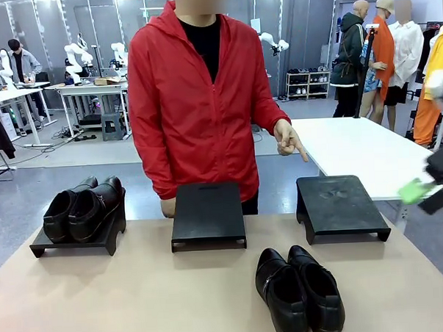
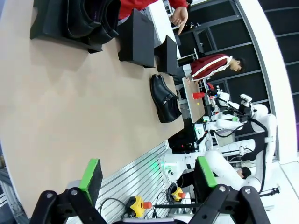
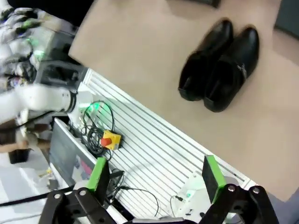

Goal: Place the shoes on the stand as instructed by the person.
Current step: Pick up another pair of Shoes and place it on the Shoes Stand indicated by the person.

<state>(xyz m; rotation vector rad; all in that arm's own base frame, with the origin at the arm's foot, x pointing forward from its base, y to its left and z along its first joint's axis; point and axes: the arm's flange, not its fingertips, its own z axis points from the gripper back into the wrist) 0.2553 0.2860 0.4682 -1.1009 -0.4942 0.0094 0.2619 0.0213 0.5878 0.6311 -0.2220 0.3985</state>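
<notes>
A tan tabletop (image 1: 124, 295) is stretching across the lower part of the front view. A white table (image 1: 353, 153) is standing behind it at middle right. A mannequin in a white shirt (image 1: 406, 51) is standing at upper right, near a low shelf rack (image 1: 306, 85). A person in grey (image 1: 22, 63) is leaning at a desk at upper left. At lower left of the right wrist view, a yellow stop button (image 3: 110, 139) is sitting beside a ribbed metal panel (image 3: 159, 149).

A lab hall: worktables (image 1: 353, 153), loose cabling (image 3: 92, 136), a yellow emergency-stop button (image 3: 111, 139).

Beyond the right fingers (image 3: 212, 173), a shoe pair (image 3: 219, 65) lies on the table (image 3: 131, 51); beyond the left fingers (image 2: 92, 176), another pair (image 2: 91, 17) sits on a stand (image 2: 46, 25).
</notes>
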